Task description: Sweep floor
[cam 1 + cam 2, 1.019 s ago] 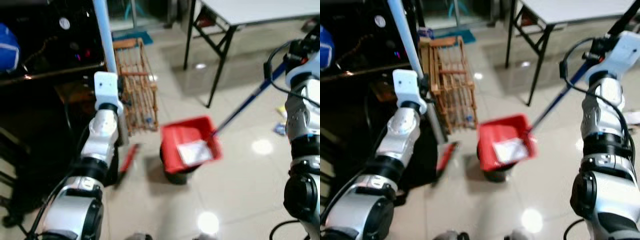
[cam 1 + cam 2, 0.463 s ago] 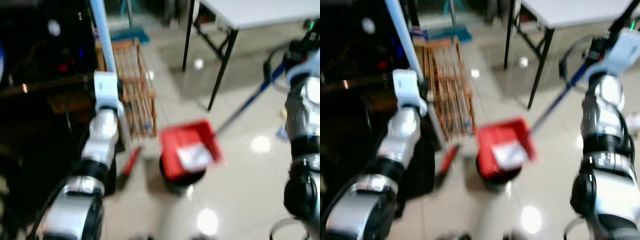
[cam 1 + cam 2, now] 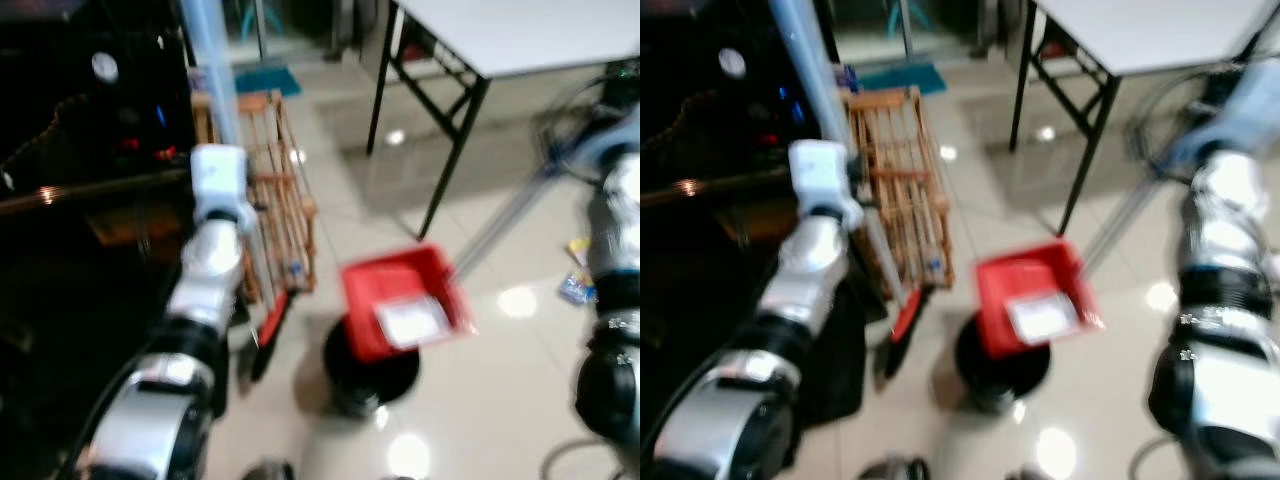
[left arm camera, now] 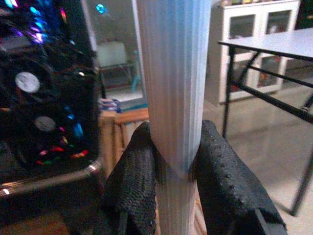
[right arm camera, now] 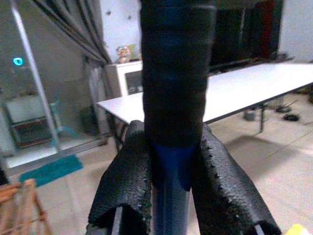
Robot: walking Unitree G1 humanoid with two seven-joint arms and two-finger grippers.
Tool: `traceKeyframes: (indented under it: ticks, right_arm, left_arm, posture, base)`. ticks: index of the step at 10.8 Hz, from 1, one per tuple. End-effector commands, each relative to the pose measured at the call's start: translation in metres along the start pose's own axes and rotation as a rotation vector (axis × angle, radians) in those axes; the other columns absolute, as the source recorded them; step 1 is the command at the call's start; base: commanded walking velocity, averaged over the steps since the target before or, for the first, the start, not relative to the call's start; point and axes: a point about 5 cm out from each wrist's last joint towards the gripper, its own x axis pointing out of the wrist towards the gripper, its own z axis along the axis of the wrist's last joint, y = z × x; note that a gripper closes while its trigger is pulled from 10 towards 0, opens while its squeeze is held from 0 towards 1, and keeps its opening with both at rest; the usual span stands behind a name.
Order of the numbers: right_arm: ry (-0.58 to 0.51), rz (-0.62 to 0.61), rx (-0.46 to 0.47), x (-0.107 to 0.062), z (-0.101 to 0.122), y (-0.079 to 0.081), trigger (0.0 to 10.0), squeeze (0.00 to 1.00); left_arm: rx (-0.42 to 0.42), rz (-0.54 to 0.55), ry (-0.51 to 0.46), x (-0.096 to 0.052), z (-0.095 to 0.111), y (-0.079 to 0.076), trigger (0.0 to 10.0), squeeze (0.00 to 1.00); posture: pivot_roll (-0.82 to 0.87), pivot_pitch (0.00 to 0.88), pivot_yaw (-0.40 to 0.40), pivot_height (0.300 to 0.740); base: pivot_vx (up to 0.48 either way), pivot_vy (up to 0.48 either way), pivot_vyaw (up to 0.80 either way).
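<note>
The left gripper (image 4: 173, 171) is clamped on a pale blue ribbed broom handle (image 4: 173, 73), one black finger (image 4: 134, 181) pressed on each side of it. In the head views this handle (image 3: 210, 60) rises at about 11 o'clock, running up past the white wrist of the left arm (image 3: 215, 260). Its lower end reaches the floor at a red broom head (image 3: 905, 318), which lies at about 9 o'clock from the dustpan, just beside the foot of a wooden slatted crate (image 3: 895, 190).

The right gripper (image 5: 171, 181) is closed around a dustpan handle (image 5: 176, 73) that is wrapped in black grip above and blue below, with the textured fingers (image 5: 220, 186) squeezing it from both sides. In the head views the shaft shows as a blurred slanting line (image 3: 500, 225) running from the right arm (image 3: 1225, 240), at 3 o'clock, down to the red dustpan (image 3: 405, 300).

The dustpan sits near the middle of the scene, directly above a black round bin (image 3: 370, 365) and covering much of the bin's mouth. A pale, flat scrap of litter (image 3: 412, 322) lies inside the pan. Small bright scraps (image 3: 578, 285) lie on the glossy tiled floor (image 3: 480, 400) at about 3 o'clock, well apart from the pan. A white folding table (image 3: 520, 30) with black legs stands at 1 o'clock. Dark equipment with coloured lights (image 4: 39, 98) sits at 10 o'clock.
</note>
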Motion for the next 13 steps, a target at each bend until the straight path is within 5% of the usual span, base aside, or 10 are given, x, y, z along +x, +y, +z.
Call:
traceKeyframes:
  ticks: [1,10,13]
  right_arm:
    - [-0.073,-0.017,0.021,0.004,0.019,-0.006,10.0,0.00]
    - [-0.073,-0.017,0.021,0.004,0.019,-0.006,10.0,0.00]
    - [-0.063,-0.017,0.060,0.002,0.012,0.000,10.0,0.00]
  left_arm:
    - [0.024,-0.008,-0.076,0.005,0.018,-0.003,10.0,0.00]
    - [0.024,-0.008,-0.076,0.005,0.018,-0.003,10.0,0.00]
    - [-0.007,-0.092,-0.127,0.002,0.023,-0.016,10.0,0.00]
  posture:
    - [-0.02,0.143,0.054,0.740]
    - [-0.02,0.143,0.054,0.740]
    - [-0.02,0.153,0.059,0.740]
  base:
    - [0.480,0.000,0.00]
    - [0.480,0.000,0.00]
    - [-0.320,0.000,0.00]
